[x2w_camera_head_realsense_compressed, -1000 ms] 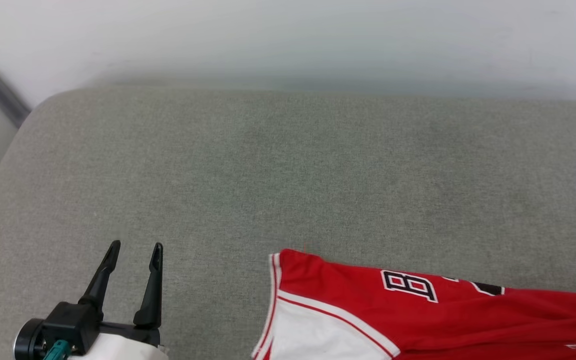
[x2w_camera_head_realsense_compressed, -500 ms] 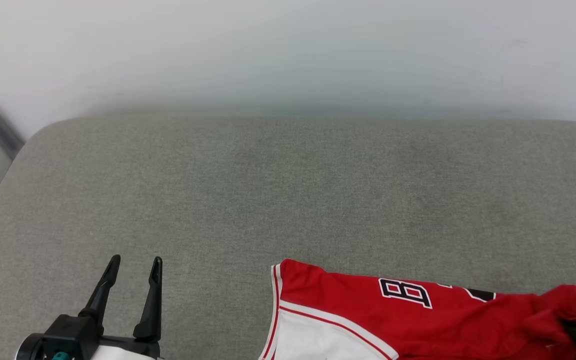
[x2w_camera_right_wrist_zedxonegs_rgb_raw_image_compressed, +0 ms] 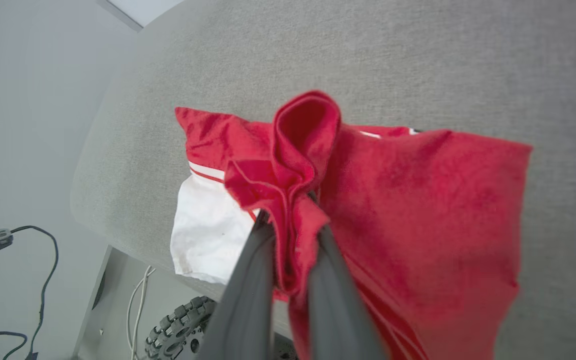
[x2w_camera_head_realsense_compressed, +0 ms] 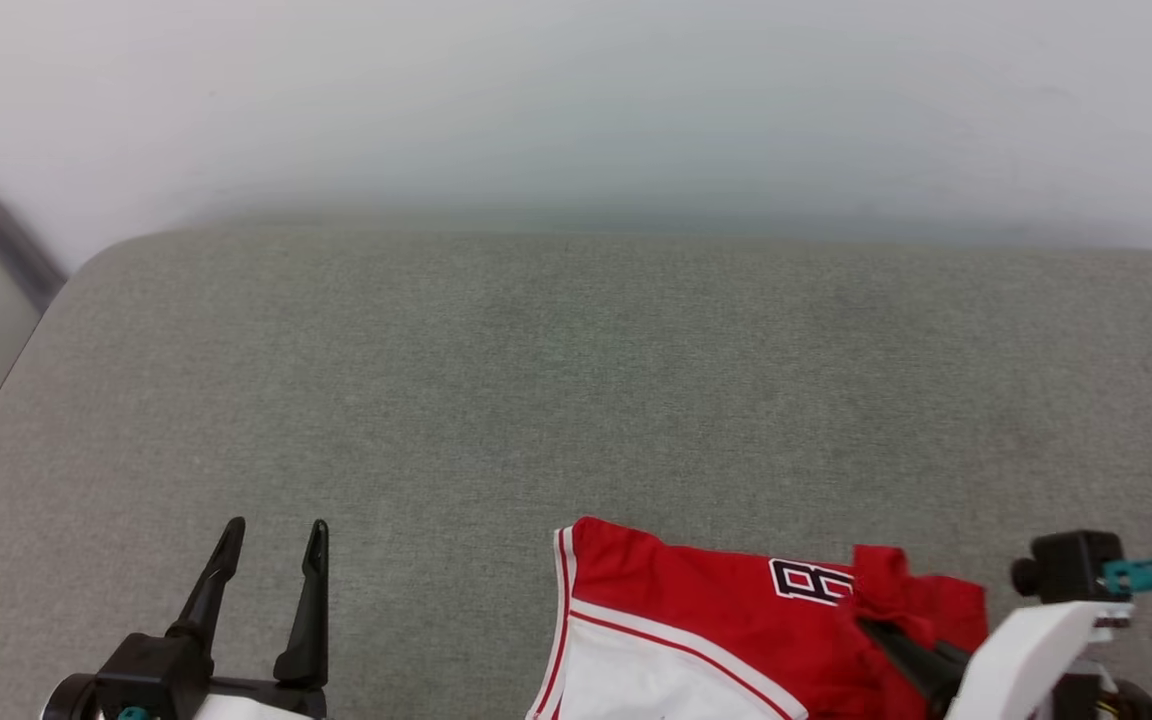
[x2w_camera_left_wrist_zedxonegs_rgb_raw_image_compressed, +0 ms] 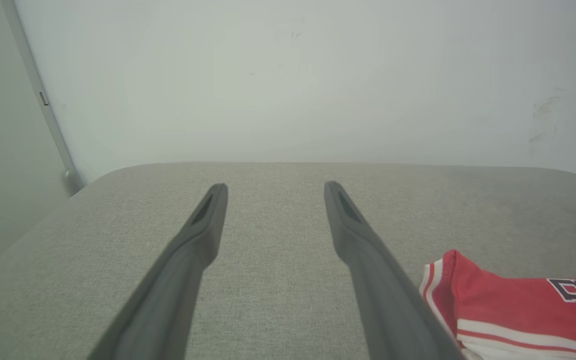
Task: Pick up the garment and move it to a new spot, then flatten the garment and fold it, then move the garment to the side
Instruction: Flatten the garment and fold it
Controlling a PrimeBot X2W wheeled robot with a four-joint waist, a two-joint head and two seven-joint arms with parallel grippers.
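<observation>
Right gripper (x2w_camera_right_wrist_zedxonegs_rgb_raw_image_compressed: 290, 220) nearly closed, pinching a bunched red fold of the shirt (x2w_camera_head_realsense_compressed: 696, 610) — the fold sticks up between its fingers. Shirt lies at the near edge of the grey cushion (x2w_camera_head_realsense_compressed: 536, 380), white sleeve at that edge. Soft cloth, striped trim, black letter partly showing. Cushion is coarse weave with rounded corners. Left gripper (x2w_camera_head_realsense_compressed: 273, 528) wide open, empty — well left of the shirt. Plain wall (x2w_camera_head_realsense_compressed: 576, 100) behind; wheel (x2w_camera_right_wrist_zedxonegs_rgb_raw_image_compressed: 178, 325) and cables (x2w_camera_right_wrist_zedxonegs_rgb_raw_image_compressed: 43, 260) below.

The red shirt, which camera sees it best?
Right wrist view: the red shirt spreads across it, a fold held by the right gripper. Head view cuts off its lower part; left wrist view catches one corner.
</observation>
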